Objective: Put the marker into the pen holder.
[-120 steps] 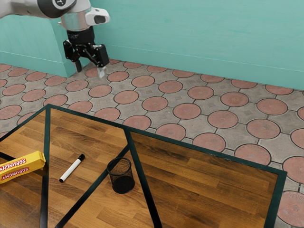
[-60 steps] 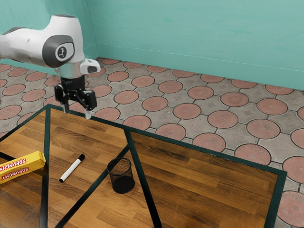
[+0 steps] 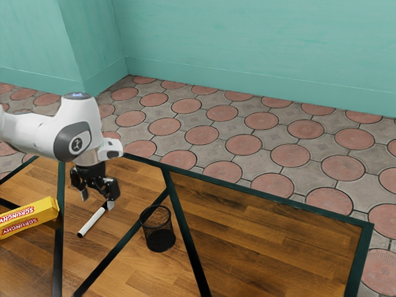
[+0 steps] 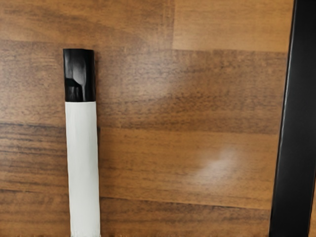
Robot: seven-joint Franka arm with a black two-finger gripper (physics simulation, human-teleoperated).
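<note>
I'm standing in a plain indoor room, though whether it belongs to a home or an office I can't say. Teal painted walls (image 3: 247, 49) meet at a corner, with a matching teal baseboard (image 3: 247, 86) along their foot. The floor (image 3: 281, 127) is patterned grey paving set with round, brick-red discs, rather like a patio's. On the brown wood-plank desk (image 3: 266, 241), edged in dark green, a black wire-mesh pen holder (image 3: 159, 239) and a white marker with a black cap (image 3: 93, 221) look office-like; the yellow, red-lettered snack packet (image 3: 28, 218) feels homelier.
</note>
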